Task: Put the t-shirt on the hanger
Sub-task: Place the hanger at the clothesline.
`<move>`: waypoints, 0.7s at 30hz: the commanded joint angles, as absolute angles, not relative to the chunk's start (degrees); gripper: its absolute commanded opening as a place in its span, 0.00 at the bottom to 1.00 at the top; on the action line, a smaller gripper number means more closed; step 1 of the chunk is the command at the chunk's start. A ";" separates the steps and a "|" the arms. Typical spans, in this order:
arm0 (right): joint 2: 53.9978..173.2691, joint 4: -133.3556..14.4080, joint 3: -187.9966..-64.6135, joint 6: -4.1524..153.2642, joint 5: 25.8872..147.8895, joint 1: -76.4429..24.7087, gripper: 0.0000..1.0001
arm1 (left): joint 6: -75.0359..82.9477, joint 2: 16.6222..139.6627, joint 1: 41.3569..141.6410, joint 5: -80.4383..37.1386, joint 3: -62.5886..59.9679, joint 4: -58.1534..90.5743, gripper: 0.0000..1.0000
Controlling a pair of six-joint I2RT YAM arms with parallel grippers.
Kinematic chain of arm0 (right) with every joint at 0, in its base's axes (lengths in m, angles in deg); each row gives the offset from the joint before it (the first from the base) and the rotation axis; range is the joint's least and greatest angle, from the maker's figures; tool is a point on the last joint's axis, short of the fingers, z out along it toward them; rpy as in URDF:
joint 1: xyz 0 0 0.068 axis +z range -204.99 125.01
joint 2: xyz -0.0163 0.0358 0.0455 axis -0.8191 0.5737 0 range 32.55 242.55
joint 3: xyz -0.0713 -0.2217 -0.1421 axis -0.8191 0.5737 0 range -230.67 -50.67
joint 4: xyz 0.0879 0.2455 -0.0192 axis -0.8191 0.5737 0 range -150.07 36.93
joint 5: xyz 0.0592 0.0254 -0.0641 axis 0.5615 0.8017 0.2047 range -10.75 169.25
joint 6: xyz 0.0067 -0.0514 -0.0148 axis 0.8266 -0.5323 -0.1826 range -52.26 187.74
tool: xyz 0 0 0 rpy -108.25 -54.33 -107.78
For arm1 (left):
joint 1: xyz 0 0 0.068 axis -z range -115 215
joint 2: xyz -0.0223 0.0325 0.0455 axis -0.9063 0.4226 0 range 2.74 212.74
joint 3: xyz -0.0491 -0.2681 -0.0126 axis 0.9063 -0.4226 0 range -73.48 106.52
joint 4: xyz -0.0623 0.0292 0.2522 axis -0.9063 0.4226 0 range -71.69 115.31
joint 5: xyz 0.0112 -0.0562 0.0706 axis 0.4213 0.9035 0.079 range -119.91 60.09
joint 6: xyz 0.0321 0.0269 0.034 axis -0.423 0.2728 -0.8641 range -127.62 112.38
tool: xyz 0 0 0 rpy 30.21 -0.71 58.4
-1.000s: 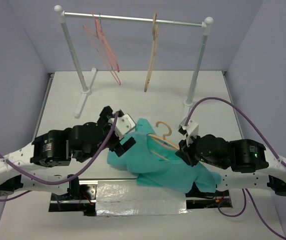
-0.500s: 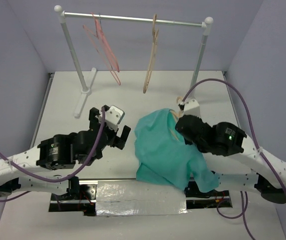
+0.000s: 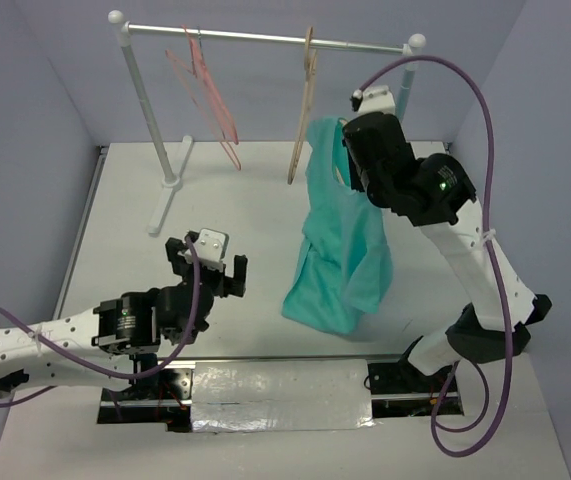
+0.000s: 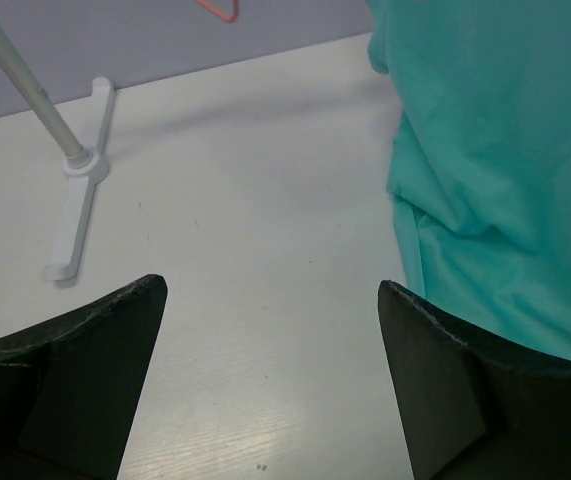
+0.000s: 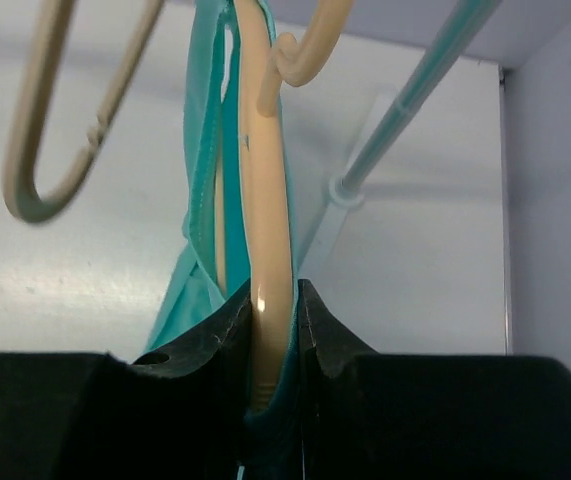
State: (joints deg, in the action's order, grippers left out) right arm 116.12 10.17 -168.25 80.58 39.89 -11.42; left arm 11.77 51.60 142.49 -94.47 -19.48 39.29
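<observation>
The teal t-shirt (image 3: 340,250) hangs in the air from the cream hanger (image 5: 265,200), its hem just above the table. My right gripper (image 5: 273,295) is shut on the hanger's arm with teal cloth (image 5: 205,180) pinched alongside. The hook (image 5: 310,50) points up beside the rack's right post. In the top view the right gripper (image 3: 357,160) is high, just below the rod; the hanger is mostly hidden by cloth there. My left gripper (image 3: 205,262) is well above the table, left of the shirt. It (image 4: 273,290) is open and holds nothing, with the shirt (image 4: 495,180) at its right.
The clothes rack's rod (image 3: 265,38) spans the back. It carries a darker tan hanger (image 3: 303,110) and thin pink hangers (image 3: 210,95). The tan hanger (image 5: 40,150) is left of my right gripper. The rack's left foot (image 3: 170,190) and right post (image 5: 405,100) stand on the table.
The right arm has lifted the hanger and t-shirt off the table up to the rod. The left gripper has drawn back to the left and stayed open.
</observation>
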 commanded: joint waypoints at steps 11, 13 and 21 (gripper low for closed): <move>118.42 -0.82 -177.07 71.79 41.27 -18.95 0.00 | 10.48 40.97 142.61 -102.59 -32.87 23.32 0.99; 118.60 -4.85 -176.88 69.69 42.59 -20.18 0.00 | 10.75 41.06 142.61 -102.51 -33.66 23.33 0.99; 120.62 -14.89 -174.95 63.79 47.43 -24.84 0.00 | 11.54 41.15 142.61 -102.42 -34.54 24.82 0.99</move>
State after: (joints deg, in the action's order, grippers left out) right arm 120.34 -4.63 -174.72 67.73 45.60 -23.49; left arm 10.70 41.85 142.49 -100.78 -34.50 26.78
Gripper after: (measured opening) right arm 0.252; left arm 0.994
